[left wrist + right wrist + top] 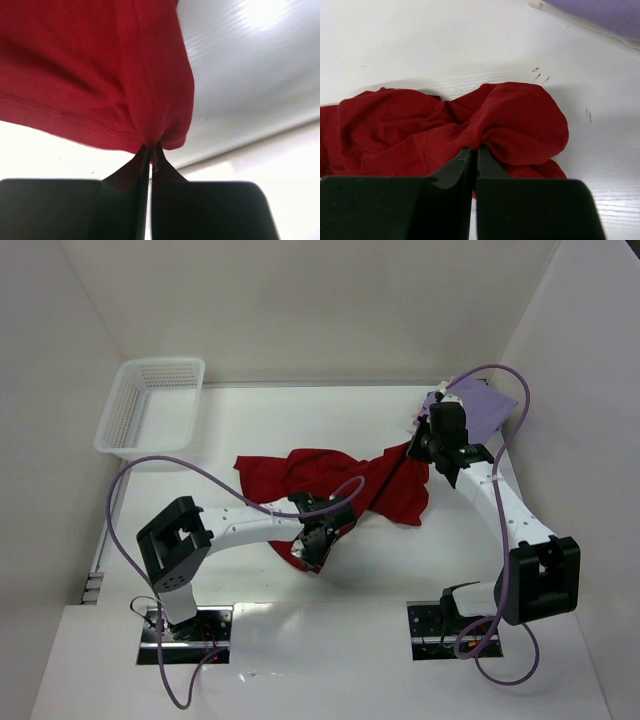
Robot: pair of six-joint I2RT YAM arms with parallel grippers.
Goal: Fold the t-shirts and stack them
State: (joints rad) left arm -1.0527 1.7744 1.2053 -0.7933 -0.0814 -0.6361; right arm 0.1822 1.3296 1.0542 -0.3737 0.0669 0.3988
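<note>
A dark red t-shirt (385,490) lies crumpled and stretched across the middle of the white table (250,420). My left gripper (312,545) is shut on its near lower edge; in the left wrist view the hemmed red cloth (100,75) hangs pinched between the gripper's tips (151,149). My right gripper (425,445) is shut on the shirt's far right end, where a bunched fold of the red shirt (495,120) sits in the closed gripper (474,150). A lavender t-shirt (482,405), folded flat, lies at the back right behind the right gripper, its edge (600,12) showing in the right wrist view.
A white mesh basket (150,405) stands at the back left against the wall. White walls close the table at the back and both sides. Purple cables (180,465) loop over both arms.
</note>
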